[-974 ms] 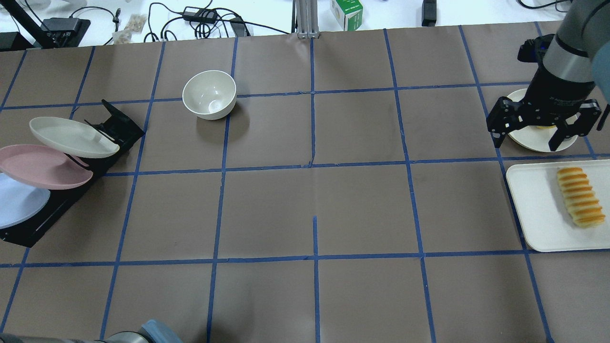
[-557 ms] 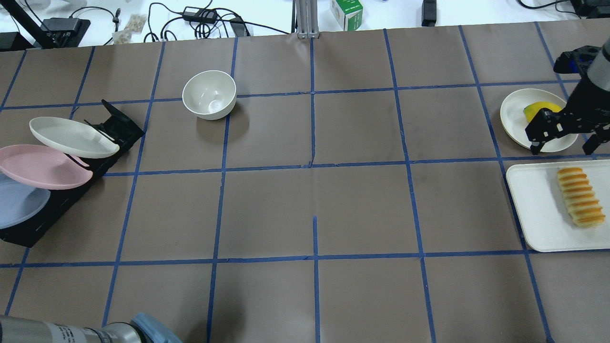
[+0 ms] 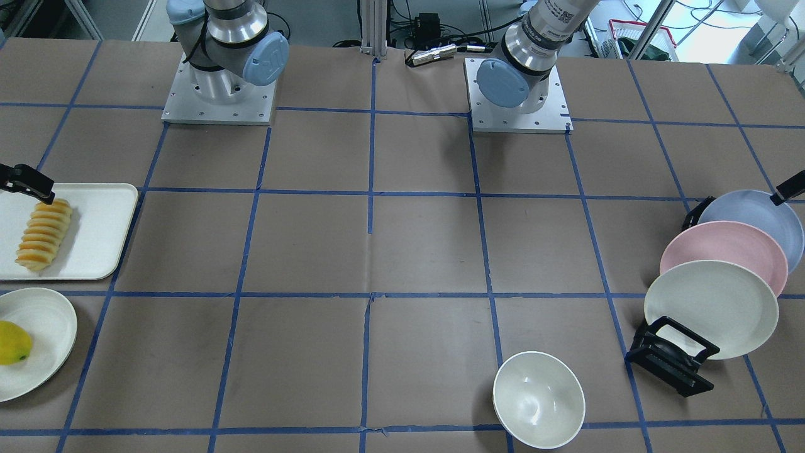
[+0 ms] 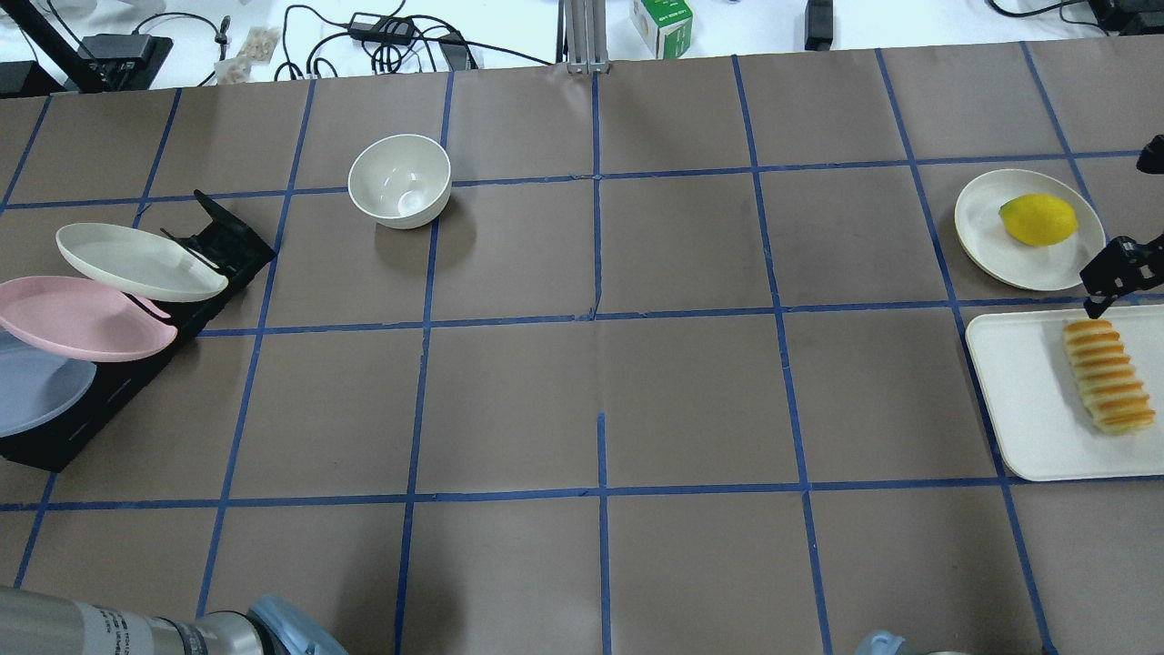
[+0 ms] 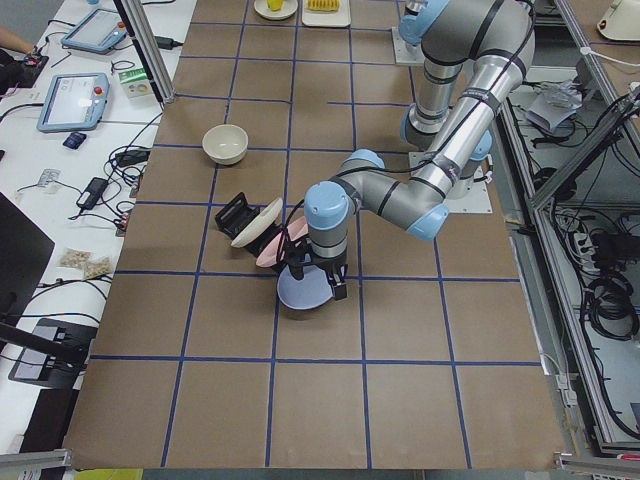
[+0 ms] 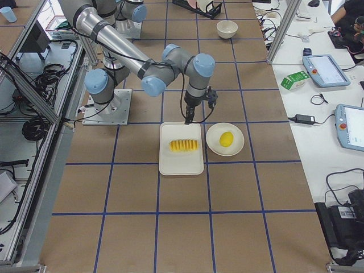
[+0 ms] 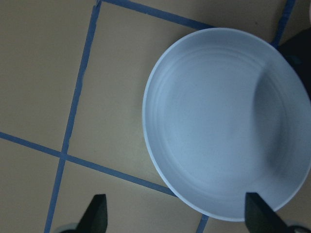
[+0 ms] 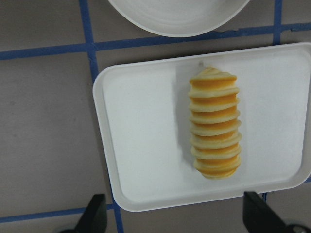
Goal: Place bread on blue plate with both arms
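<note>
The bread [image 4: 1108, 375] is a ridged yellow-orange loaf lying on a white tray [image 4: 1018, 391] at the table's right end. In the right wrist view the bread [image 8: 215, 124] lies lengthwise ahead of my right gripper [image 8: 175, 216], which is open, empty and above the tray's edge. One of its fingers [image 4: 1111, 267] shows in the overhead view. The blue plate [image 4: 36, 387] leans in the nearest slot of a black rack [image 4: 227, 241] at the left. My left gripper [image 7: 177, 216] is open and empty above the blue plate [image 7: 218, 121].
A pink plate [image 4: 82, 318] and a cream plate [image 4: 136, 262] lean in the same rack. A white bowl [image 4: 400, 180] stands at the back left. A yellow lemon [image 4: 1037, 218] lies on a cream plate [image 4: 987, 236] behind the tray.
My right gripper has moved off the lemon plate, right and nearer, to the tray's far edge. The left arm has come in at the lower left, and the blue plate now looks shaded.
</note>
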`<control>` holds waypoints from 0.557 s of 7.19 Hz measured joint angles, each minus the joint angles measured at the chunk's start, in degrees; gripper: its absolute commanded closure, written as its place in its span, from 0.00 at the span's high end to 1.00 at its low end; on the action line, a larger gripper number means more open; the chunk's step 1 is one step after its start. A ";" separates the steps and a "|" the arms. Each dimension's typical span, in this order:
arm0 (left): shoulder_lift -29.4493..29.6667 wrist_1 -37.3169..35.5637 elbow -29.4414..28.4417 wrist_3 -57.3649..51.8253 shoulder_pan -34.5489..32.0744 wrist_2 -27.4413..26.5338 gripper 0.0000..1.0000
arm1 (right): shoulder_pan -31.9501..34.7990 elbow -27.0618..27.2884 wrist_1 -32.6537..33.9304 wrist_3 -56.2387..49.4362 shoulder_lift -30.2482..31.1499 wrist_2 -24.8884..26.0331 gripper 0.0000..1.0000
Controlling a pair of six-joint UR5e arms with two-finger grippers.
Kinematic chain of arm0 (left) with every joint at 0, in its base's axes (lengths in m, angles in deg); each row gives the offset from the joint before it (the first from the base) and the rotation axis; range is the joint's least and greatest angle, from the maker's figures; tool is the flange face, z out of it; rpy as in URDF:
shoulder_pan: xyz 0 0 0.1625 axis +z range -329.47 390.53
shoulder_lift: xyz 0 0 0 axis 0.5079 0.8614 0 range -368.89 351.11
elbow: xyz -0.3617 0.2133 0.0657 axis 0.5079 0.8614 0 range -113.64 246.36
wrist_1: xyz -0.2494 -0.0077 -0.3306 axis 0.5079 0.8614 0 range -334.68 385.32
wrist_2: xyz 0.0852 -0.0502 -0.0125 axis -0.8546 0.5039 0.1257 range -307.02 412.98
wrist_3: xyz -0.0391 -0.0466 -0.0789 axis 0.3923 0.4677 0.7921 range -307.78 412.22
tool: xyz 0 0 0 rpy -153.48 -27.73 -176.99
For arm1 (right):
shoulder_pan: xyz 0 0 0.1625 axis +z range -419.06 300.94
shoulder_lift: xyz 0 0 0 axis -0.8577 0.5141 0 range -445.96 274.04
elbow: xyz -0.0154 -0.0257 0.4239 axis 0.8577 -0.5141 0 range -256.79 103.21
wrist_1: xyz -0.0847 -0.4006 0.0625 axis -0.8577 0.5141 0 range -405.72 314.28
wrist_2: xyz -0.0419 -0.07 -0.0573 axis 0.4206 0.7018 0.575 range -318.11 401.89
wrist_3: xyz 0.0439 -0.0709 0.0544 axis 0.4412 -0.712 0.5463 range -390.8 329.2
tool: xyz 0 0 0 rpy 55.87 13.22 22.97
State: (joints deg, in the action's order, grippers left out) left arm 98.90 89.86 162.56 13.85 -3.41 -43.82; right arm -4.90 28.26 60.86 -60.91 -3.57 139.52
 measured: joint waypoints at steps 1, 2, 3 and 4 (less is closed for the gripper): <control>1.50 -1.55 0.07 0.46 0.01 -0.21 0.95 | -1.63 0.32 1.35 -1.49 -1.65 -0.66 1.00; 2.43 -2.22 0.10 0.72 0.01 -0.37 0.68 | -2.50 0.44 2.07 -2.25 -2.90 -1.27 1.00; 2.88 -2.44 0.12 0.74 0.01 -0.50 0.67 | -2.89 0.51 3.43 -2.73 -4.34 -1.58 1.00; 3.05 -2.34 0.12 0.70 0.01 -0.55 0.67 | -3.10 0.53 5.48 -3.24 -6.16 -1.60 1.00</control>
State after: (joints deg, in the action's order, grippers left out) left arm 101.95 87.52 162.68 14.55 -3.40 -44.37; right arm -7.99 28.79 66.34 -64.14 -9.73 137.92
